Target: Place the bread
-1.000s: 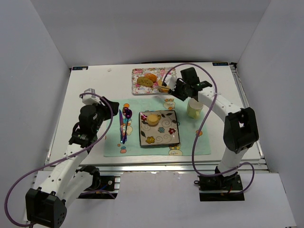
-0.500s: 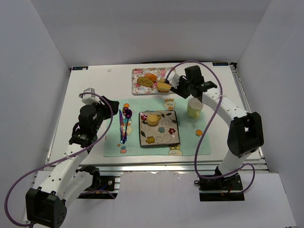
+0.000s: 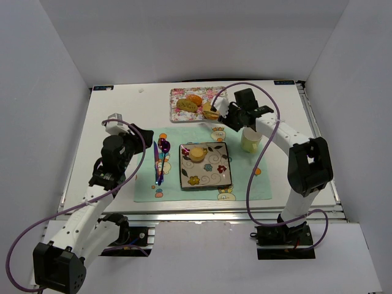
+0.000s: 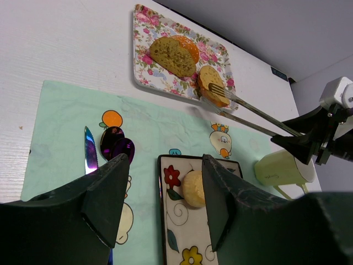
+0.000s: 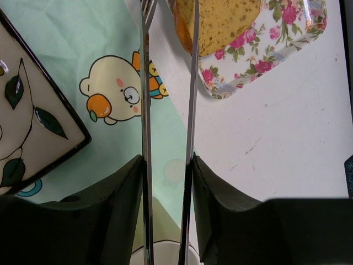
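A bread slice (image 3: 210, 110) (image 5: 226, 19) lies at the front right corner of the floral tray (image 3: 177, 95) (image 5: 276, 49). My right gripper (image 3: 228, 116) (image 5: 165, 163) is shut on metal tongs (image 4: 248, 113) (image 5: 146, 83). The tongs' forked tips reach the slice; one arm lies across its edge, the other beside it over the mat. Further back on the tray sits a second slice (image 3: 187, 105) (image 4: 172, 55). My left gripper (image 3: 136, 137) (image 4: 164, 165) hangs open and empty above the mat's left part.
A square patterned plate (image 3: 205, 177) with a small bun (image 3: 197, 153) sits on the green mat (image 3: 147, 184). A pale green cup (image 3: 250, 139) stands just below my right wrist. A knife and purple spoon (image 3: 160, 160) lie left of the plate.
The right arm drew back to the right, then came back toward the tray. The tongs' arms have spread very slightly. The left arm has not moved.
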Robot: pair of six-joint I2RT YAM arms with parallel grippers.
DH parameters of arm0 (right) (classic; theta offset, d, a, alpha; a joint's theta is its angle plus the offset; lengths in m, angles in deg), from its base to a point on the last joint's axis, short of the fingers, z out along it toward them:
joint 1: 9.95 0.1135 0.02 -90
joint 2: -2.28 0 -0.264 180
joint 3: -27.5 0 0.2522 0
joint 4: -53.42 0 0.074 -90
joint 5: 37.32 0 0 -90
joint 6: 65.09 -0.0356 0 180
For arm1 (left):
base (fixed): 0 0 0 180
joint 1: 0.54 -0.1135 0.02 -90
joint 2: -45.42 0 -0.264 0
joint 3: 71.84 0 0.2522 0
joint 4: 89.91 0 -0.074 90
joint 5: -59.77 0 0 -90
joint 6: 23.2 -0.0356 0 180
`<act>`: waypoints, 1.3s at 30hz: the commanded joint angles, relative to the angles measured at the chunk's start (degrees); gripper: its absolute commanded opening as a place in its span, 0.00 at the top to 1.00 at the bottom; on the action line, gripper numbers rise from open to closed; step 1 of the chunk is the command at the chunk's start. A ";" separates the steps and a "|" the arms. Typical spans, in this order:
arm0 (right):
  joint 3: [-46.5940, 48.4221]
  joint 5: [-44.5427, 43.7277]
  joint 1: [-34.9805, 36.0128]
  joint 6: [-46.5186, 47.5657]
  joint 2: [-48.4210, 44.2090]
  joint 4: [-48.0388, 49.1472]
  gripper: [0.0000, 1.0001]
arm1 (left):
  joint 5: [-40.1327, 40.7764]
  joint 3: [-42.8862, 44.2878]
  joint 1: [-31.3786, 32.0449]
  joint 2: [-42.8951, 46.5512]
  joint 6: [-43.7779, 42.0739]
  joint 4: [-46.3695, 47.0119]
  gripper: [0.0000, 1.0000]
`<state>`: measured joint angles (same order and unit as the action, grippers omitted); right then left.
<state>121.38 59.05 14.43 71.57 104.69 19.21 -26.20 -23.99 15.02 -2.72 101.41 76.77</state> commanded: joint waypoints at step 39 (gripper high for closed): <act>-34.58 15.60 -0.65 -3.14 -49.76 -17.08 0.93 | -2.80 -0.51 -0.08 -2.04 0.99 4.38 0.35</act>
<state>87.61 73.63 14.04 69.99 57.41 4.02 -27.35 -23.99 15.02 -4.36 101.98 79.09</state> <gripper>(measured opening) 0.203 0.650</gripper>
